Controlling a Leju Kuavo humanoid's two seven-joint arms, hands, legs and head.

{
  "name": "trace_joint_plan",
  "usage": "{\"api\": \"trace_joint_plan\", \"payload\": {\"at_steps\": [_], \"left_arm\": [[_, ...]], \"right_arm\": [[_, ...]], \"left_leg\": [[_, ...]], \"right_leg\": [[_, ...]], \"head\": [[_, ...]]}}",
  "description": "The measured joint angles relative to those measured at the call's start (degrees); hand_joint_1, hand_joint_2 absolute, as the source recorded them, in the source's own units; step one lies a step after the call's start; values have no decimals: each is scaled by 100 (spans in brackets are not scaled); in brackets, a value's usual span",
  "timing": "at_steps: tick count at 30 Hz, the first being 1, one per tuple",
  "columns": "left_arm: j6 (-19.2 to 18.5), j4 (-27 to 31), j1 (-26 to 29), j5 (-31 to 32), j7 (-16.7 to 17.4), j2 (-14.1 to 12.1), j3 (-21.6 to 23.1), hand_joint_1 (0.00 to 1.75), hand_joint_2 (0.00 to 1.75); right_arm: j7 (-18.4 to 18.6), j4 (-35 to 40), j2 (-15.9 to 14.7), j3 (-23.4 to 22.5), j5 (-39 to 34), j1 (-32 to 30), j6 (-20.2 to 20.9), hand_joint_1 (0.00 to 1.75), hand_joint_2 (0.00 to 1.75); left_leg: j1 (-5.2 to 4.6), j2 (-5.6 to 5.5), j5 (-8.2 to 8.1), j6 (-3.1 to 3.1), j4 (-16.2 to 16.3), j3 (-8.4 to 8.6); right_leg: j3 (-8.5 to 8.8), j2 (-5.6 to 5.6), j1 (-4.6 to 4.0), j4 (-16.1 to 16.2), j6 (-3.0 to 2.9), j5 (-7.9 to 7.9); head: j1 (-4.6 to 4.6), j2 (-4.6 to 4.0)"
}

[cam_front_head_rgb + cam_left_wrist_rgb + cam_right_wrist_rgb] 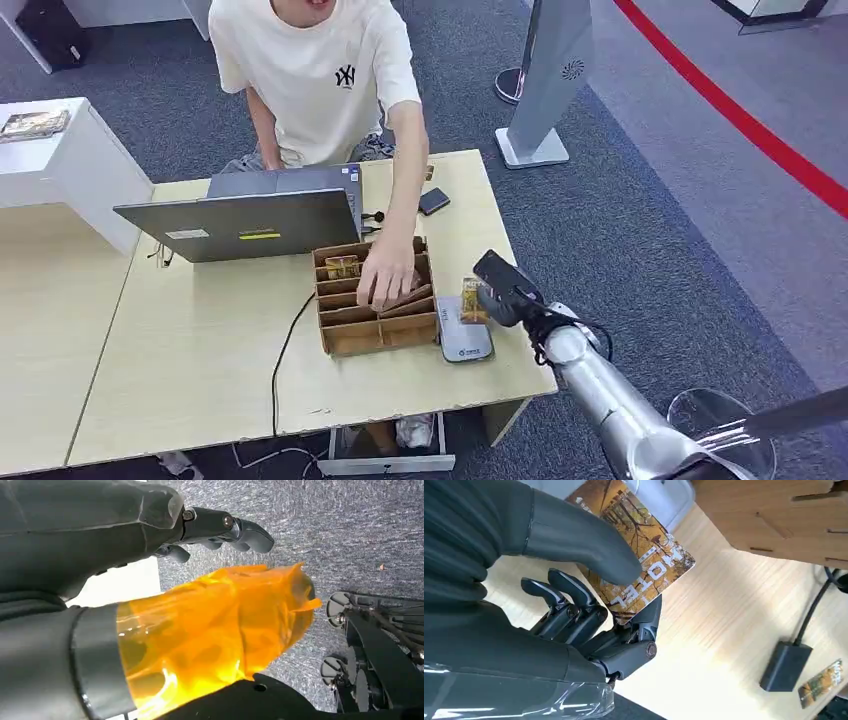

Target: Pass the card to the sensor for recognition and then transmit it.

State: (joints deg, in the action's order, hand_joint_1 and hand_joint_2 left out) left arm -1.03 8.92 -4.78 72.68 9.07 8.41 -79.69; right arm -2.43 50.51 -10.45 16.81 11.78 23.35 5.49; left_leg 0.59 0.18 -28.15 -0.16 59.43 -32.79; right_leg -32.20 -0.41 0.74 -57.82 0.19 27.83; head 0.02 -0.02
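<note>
Card point(644, 562) pinched in right hand point(497, 288), thumb over face, held just above grey sensor point(463, 338) on tabletop point(180, 350) — left hand point(220, 530) hangs empty, fingers loosely apart. Risk: thin pinch — tilt during your lowering and card slips, or misses sensor, clips cardboard box point(375, 330) beside it.

1 laptop point(240, 222), 1 card box point(375, 300), 1 sensor point(463, 337), 1 small black box with a cable, 1 person point(320, 75)

Sensor point(464, 338) just right of box point(375, 312)
</note>
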Motion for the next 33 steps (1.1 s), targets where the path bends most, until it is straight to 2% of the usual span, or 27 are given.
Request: {"api": "trace_joint_plan", "payload": {"at_steps": [18,19,33], "left_arm": [[-2,0,4,-15,7,0,-7,0,0],[-2,0,4,-15,9,2,-7,0,175],[-17,0,5,-15,24,7,-7,0,175]], "right_arm": [[109,-199,-29,177,-83,10,120,175,175],[109,-206,-24,183,-87,10,127,175,175],[166,-227,103,444,-101,18,129,175,175]], "left_leg": [[0,0,0,0,0,0],[0,0,0,0,0,0],[0,1,3,3,0,4]], "right_leg": [[2,0,0,0,0,0],[2,0,0,0,0,0],[6,1,0,0,-2,-3]], "head": [[0,0],[2,0],[2,0]]}}
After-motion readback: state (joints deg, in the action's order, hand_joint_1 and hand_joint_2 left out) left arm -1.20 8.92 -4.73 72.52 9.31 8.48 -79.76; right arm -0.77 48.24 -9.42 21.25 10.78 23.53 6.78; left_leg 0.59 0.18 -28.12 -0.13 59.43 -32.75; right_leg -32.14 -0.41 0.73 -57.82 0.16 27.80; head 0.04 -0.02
